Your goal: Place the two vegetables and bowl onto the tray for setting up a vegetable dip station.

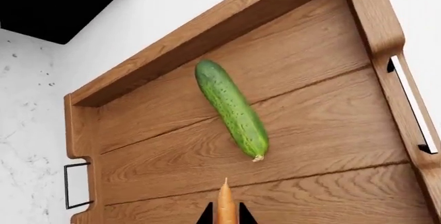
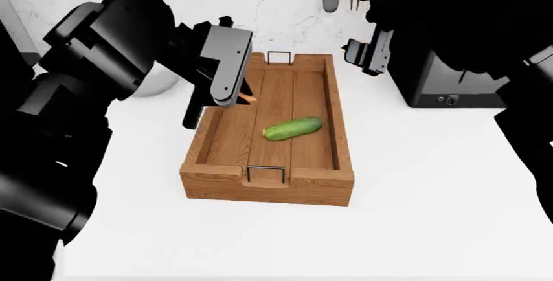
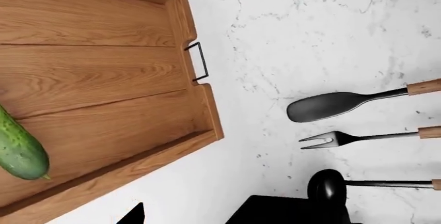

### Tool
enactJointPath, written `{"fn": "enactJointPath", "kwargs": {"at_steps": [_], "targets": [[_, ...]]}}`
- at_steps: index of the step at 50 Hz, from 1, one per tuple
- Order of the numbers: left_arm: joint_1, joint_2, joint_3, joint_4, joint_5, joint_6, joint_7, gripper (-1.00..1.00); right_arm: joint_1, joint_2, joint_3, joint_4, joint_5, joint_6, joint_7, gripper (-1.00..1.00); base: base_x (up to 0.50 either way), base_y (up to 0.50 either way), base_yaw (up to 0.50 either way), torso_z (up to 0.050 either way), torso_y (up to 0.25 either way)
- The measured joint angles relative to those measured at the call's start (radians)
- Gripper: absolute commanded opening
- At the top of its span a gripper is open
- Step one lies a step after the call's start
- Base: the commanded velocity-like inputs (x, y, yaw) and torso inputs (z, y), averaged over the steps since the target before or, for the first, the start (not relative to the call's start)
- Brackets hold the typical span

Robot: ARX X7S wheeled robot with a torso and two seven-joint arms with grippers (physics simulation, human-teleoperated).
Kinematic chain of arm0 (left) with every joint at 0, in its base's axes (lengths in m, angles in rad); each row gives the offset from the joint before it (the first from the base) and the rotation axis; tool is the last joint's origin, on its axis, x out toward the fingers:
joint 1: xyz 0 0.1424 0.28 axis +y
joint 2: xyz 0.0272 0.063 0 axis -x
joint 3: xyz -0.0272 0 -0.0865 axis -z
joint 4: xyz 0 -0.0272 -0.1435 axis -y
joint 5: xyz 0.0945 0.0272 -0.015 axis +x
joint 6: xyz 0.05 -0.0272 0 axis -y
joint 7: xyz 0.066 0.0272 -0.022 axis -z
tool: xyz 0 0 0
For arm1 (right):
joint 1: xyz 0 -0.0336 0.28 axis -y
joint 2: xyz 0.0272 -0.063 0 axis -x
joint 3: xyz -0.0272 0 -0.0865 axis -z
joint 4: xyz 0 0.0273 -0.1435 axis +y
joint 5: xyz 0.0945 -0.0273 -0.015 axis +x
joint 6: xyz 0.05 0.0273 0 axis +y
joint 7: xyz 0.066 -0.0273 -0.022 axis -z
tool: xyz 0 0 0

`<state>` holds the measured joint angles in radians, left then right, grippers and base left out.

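Observation:
The wooden tray point(image 2: 223, 140) lies lengthwise in the middle of the white counter. A stubby green cucumber point(image 2: 292, 127) rests on its plank bottom point(image 1: 317, 131), also seen as the cucumber point(image 1: 232, 108) and the cucumber point(image 3: 19, 149). My left gripper point(image 1: 224, 216) is shut on the orange carrot point(image 1: 225, 203), hovering over the tray's left half; in the head view only the carrot's tip point(image 2: 248, 99) shows. A sliver of the white bowl point(image 2: 160, 84) peeks out behind my left arm. My right gripper point(image 2: 363, 56) hangs open and empty past the tray's far right corner point(image 3: 206, 126).
A black appliance point(image 2: 441, 80) stands right of the tray. Dark utensils hang on the marble back wall: a spoon point(image 3: 331, 105), a fork point(image 3: 337, 139) and a ladle point(image 3: 331, 185). Wire handles point(image 2: 266, 172) sit at the tray's ends.

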<state>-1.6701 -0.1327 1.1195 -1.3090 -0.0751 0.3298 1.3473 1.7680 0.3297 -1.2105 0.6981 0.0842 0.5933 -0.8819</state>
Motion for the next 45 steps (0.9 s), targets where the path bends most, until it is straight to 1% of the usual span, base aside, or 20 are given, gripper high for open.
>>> {"fn": "enactJointPath", "kwargs": {"at_steps": [14,20,24,31,45], "targets": [[0.030,0.056,-0.077,0.000,0.026,-0.104,-0.024,-1.00,-0.022,0.011,0.011,0.036,0.000,-0.037,0.028,1.00,0.00,0.00,0.00,0.000,0.000],[0.026,0.075,-0.103,0.004,0.018,-0.196,-0.038,-1.00,-0.038,0.011,0.015,0.044,0.004,-0.053,0.037,1.00,0.00,0.00,0.00,0.000,0.002],[0.027,0.074,-0.114,0.037,0.012,-0.274,-0.036,-1.00,-0.049,0.011,0.017,0.045,0.006,-0.062,0.042,1.00,0.00,0.00,0.00,0.000,0.000],[0.024,0.050,-0.103,0.091,0.024,-0.366,-0.018,-1.00,-0.064,0.008,0.019,0.054,0.009,-0.076,0.049,1.00,0.00,0.00,0.00,0.000,0.000],[0.054,-0.069,-0.071,0.332,0.043,-0.543,0.019,-1.00,-0.073,0.003,0.019,0.067,0.011,-0.090,0.052,1.00,0.00,0.00,0.00,0.000,0.000]]}}
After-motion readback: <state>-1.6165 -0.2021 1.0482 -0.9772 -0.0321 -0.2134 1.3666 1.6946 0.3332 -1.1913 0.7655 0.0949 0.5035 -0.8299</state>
